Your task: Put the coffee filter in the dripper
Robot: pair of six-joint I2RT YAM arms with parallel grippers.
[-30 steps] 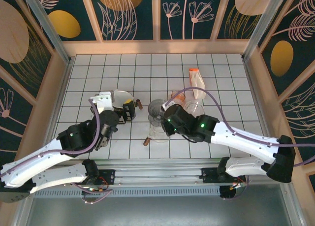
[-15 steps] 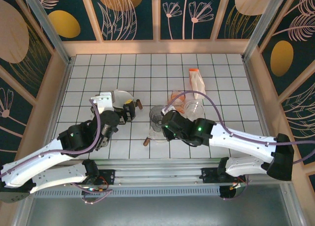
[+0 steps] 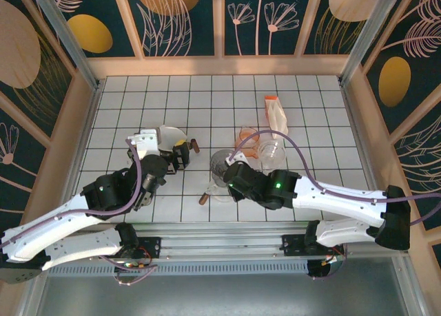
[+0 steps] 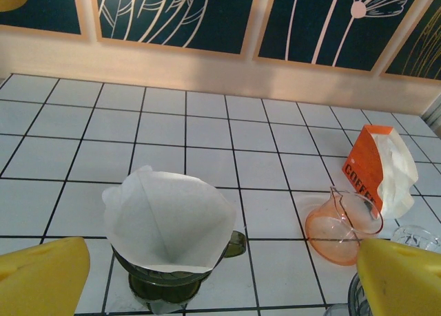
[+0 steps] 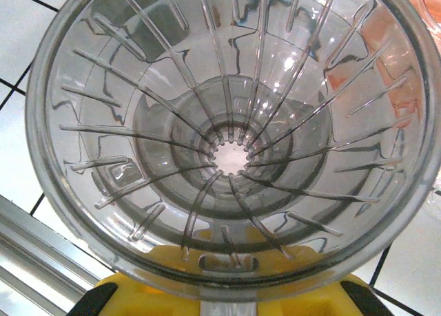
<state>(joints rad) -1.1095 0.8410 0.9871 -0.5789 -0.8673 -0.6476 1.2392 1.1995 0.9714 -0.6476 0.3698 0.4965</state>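
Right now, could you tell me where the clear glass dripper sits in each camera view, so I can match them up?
Top external: the clear glass dripper sits near the middle, toward the near edge.
Left wrist: probably the clear rim at the bottom edge, right of centre.
Right wrist: seen from above, ribs running to its centre hole.
Shared landmark: the white tiled table with black grid lines.

Clear dripper (image 5: 234, 158) rim cut off at top and right edges

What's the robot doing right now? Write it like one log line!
left gripper: open, facing paper filter sitting in green dripper | right gripper: shut on clear dripper
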